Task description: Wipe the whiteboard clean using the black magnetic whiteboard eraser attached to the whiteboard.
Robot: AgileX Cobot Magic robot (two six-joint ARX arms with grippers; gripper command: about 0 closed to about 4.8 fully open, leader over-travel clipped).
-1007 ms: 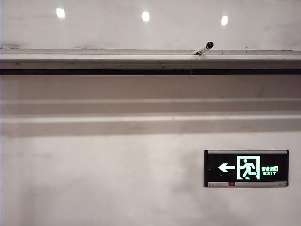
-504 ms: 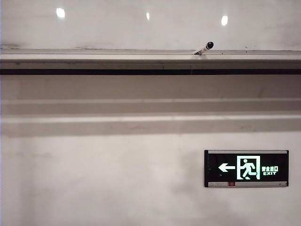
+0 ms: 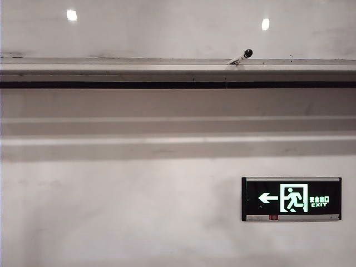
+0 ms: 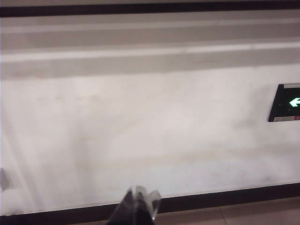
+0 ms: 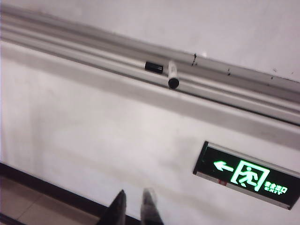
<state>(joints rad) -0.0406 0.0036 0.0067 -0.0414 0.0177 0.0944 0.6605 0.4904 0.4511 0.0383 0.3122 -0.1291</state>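
**Change since earlier:** the middle one of three light glints on the whiteboard (image 3: 167,33) above the ledge (image 3: 111,69) has gone and two remain. The marker, sign and ledge have not shifted.

**Left claw** (image 4: 140,194): well below the ledge, facing bare wall (image 3: 111,211). Its tips are pressed together and it is empty.

**Right claw** (image 5: 135,192): also well below the ledge. A narrow gap shows between its tips, with nothing in it.

**Exit sign** (image 3: 291,198): on the wall below the ledge.

**Marker** (image 3: 241,57): on the ledge, tilted, with its black cap jutting out over the front lip.

**Eraser** (image 5: 153,66): seen only in the right wrist view, and the identification is tentative. It is a short black block lying on the ledge just beside the marker. Its long axis runs along the ledge, with one end pointing toward the marker. Neither claw is on it yet.

**Whiteboard:** above the ledge, glossy, with faint grey smudges.

**Risks (judged):**
- Marker and block lie close together. A claw arriving slightly off could nudge the overhanging marker off the ledge, or pick it up in error.
- The right claw's gap looks tight for the block and would likely need widening.
- A grip across the block's short ends may slip.
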